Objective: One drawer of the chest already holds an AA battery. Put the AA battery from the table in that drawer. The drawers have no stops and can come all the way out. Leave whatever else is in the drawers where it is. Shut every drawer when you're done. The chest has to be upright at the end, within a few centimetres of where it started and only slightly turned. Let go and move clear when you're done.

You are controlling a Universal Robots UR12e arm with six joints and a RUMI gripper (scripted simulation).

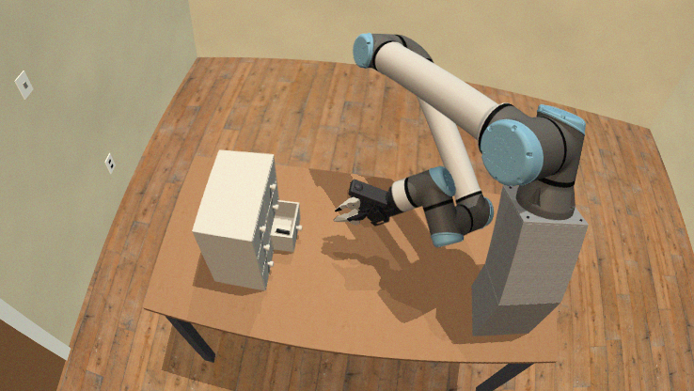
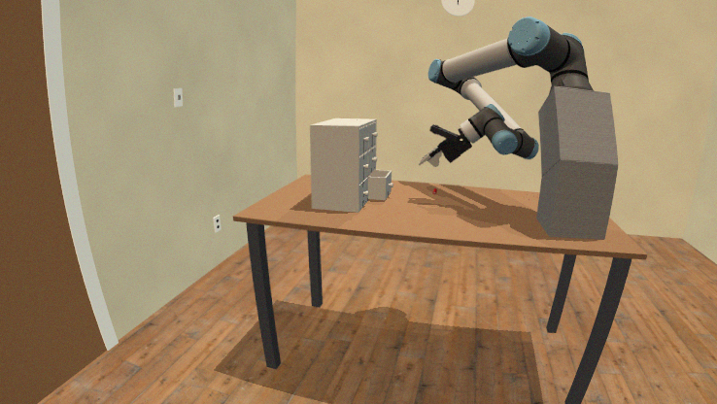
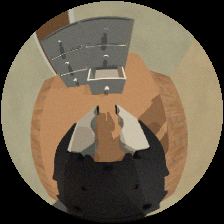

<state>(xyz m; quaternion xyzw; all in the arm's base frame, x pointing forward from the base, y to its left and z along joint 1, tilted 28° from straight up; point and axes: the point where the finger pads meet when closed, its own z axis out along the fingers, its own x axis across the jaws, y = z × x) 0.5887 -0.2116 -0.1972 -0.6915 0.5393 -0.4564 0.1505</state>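
Observation:
A white chest point(image 1: 233, 198) point(image 2: 333, 165) point(image 3: 90, 40) stands upright on the left part of the table point(image 1: 301, 310). One low drawer point(image 1: 284, 241) point(image 2: 380, 185) point(image 3: 106, 86) is pulled out. A small dark battery point(image 1: 280, 229) lies inside it. The other drawers look shut. My gripper point(image 1: 339, 213) point(image 2: 425, 160) point(image 3: 107, 105) hangs in the air to the right of the open drawer, well above the table and pointing at the chest. Its fingers are nearly together with only a narrow gap, and nothing is between them. A tiny red thing point(image 2: 434, 189) lies on the table below the gripper, too small to name.
The grey robot pedestal point(image 1: 525, 272) point(image 2: 577, 160) stands on the right end of the table. The arm's elbow and forearm reach over the table's middle. The table edges are near the chest on the left and front.

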